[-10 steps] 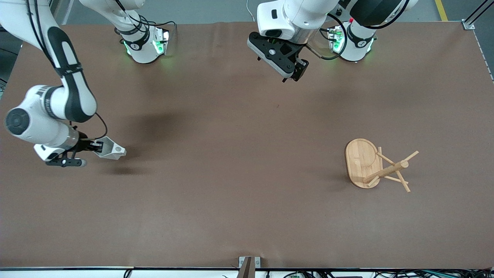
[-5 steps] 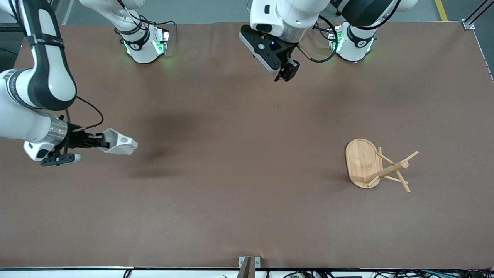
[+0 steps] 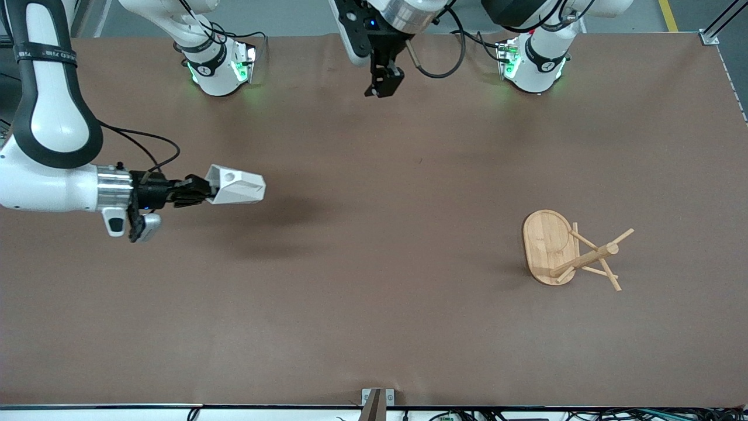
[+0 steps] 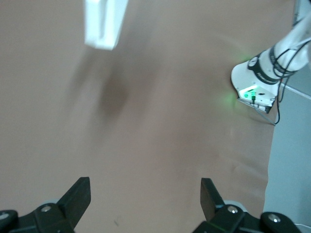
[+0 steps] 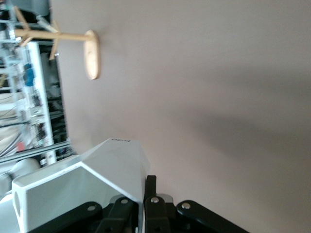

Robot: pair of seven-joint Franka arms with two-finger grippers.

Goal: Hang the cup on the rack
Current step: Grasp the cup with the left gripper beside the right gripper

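Observation:
My right gripper (image 3: 196, 192) is shut on the wall of the white faceted cup (image 3: 236, 184) and holds it on its side in the air over the table at the right arm's end. In the right wrist view the cup (image 5: 82, 189) fills the space by my right gripper (image 5: 145, 194), and the wooden rack (image 5: 73, 43) shows far off. The rack (image 3: 570, 251) stands on its oval base toward the left arm's end of the table. My left gripper (image 3: 383, 85) is open and empty, up in the air over the table strip near the robots' bases. In the left wrist view (image 4: 144, 194) the cup (image 4: 104, 24) shows far off.
The brown table (image 3: 374, 304) carries only the rack. The right arm's base (image 3: 219, 64) and the left arm's base (image 3: 532, 64) stand along the table's edge farthest from the front camera. The right arm's base also shows in the left wrist view (image 4: 257, 87).
My right gripper has carried the cup toward the table's middle and turned to a slant. My left gripper has swung toward the right arm's end and closer to the bases.

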